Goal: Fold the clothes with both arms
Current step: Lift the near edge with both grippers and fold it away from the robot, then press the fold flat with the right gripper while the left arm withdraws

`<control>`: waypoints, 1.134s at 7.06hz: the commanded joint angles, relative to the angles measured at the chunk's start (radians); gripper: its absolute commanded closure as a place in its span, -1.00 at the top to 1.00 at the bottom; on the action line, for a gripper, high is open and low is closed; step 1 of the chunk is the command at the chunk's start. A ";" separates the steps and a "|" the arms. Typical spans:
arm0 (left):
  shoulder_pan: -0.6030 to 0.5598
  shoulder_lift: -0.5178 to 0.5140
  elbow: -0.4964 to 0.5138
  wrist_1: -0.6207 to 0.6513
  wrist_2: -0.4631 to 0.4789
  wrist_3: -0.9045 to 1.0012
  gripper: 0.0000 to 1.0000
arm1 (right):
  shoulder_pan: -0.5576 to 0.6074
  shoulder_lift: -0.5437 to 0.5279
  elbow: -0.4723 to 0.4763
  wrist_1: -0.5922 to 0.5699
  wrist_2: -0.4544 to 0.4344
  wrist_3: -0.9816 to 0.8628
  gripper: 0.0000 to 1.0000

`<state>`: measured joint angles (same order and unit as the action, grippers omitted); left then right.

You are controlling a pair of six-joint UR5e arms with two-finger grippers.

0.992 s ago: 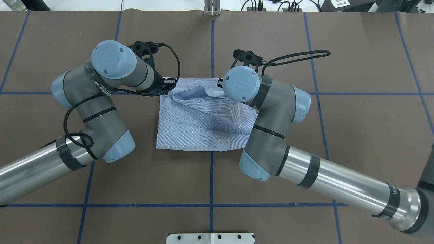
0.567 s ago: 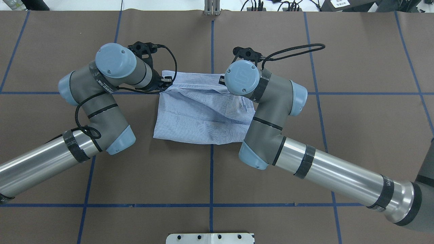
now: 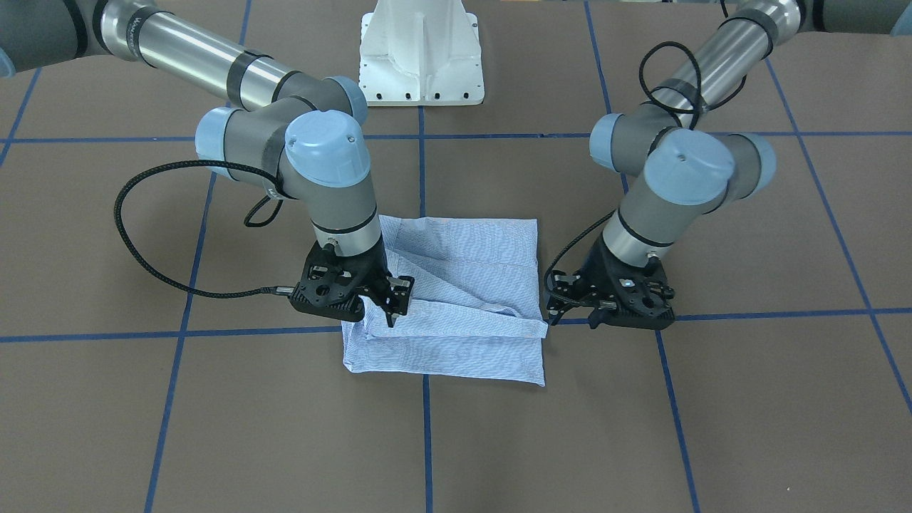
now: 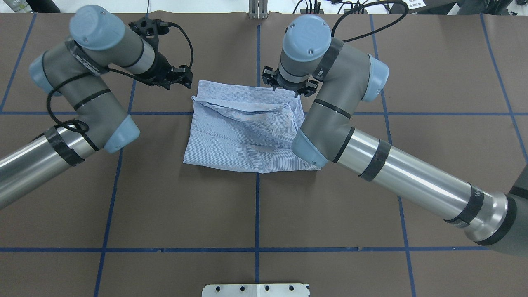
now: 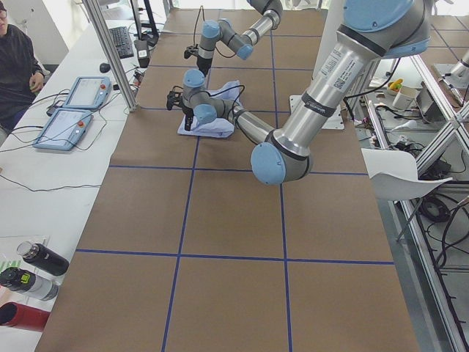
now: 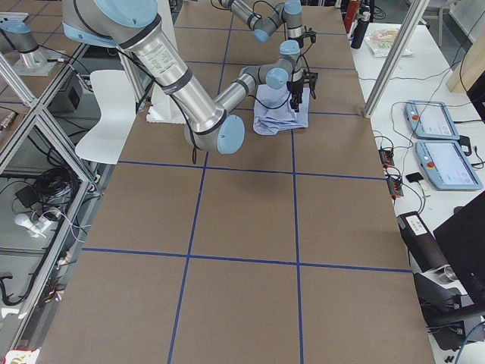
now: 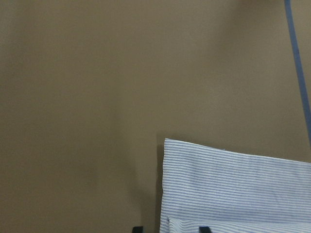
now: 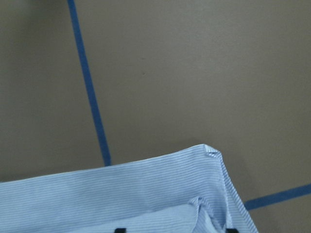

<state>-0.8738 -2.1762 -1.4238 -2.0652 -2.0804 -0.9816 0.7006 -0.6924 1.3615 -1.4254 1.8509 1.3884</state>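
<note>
Since it's folded into a rough rectangle, shirt (image 4: 243,132) lies flat mid-bench (image 4: 165,206). Left pincer (image 4: 187,79) hovers just off its far-left corner, jaws apart, holding nothing. Right pincer (image 4: 284,90) sits over the far-right corner, jaws spread, also empty.

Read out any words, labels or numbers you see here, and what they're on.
Nothing is legible.
Right arm: white lettering on a black band, too blurred to read.
Left arm: lettering on a black band, too blurred to read.
Shirt: no text shows.
</note>
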 commanded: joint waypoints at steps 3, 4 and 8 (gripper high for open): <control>-0.036 0.052 -0.034 0.002 -0.047 0.107 1.00 | -0.169 0.053 0.039 -0.133 -0.092 0.058 1.00; -0.036 0.052 -0.035 0.001 -0.047 0.107 1.00 | -0.223 0.039 0.030 -0.133 -0.137 0.051 1.00; -0.036 0.053 -0.035 0.000 -0.046 0.107 1.00 | -0.164 0.039 -0.153 0.019 -0.242 -0.190 1.00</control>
<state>-0.9096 -2.1231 -1.4587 -2.0647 -2.1262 -0.8744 0.5057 -0.6560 1.2900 -1.4981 1.6272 1.2604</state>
